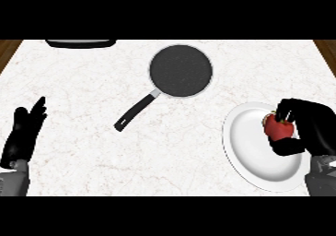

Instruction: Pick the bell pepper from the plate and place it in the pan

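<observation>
A red bell pepper (276, 129) sits on the white plate (252, 156) at the right of the counter. My right hand (313, 126) is curled around the pepper from its right side, fingers above it and thumb below. The dark pan (181, 71) lies at the upper middle of the counter, its black handle (136, 111) pointing down and left. My left hand (24, 131) rests open at the left edge, fingers up, far from both.
A dark object with a pale rim (80, 43) shows at the counter's top edge, upper left. Wooden floor shows past the counter's left and right corners. Bare marble lies between plate and pan.
</observation>
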`<state>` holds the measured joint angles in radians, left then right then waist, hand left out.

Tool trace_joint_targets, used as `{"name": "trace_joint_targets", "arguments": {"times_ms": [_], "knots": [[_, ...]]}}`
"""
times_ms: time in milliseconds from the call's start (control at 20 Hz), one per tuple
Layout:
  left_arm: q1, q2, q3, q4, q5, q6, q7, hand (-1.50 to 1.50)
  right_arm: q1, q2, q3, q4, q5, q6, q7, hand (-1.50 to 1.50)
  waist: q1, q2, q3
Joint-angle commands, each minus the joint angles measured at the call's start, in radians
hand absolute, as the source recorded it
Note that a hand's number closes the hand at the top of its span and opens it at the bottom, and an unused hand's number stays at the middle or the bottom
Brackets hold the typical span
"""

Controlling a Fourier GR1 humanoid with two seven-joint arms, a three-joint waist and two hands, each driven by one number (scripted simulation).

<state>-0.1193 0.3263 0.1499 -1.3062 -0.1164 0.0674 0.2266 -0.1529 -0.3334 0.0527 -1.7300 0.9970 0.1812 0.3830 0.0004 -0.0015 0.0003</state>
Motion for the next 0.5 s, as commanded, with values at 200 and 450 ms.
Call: {"name": "trace_joint_targets", "arguments": {"times_ms": [200,450], "knots": [[0.005,-0.019,-0.001,-0.025,-0.021,0.019,0.014,0.00,-0.117,0.060,0.017,-0.137,-0.007,-0.018,0.000,1.50,0.001,0.000,0.000],[-0.050,0.038,0.041,0.010,0.011,-0.049,0.026,0.00,-0.309,0.149,-0.008,0.136,0.003,-0.120,-0.013,1.50,0.012,0.004,0.000]]}}
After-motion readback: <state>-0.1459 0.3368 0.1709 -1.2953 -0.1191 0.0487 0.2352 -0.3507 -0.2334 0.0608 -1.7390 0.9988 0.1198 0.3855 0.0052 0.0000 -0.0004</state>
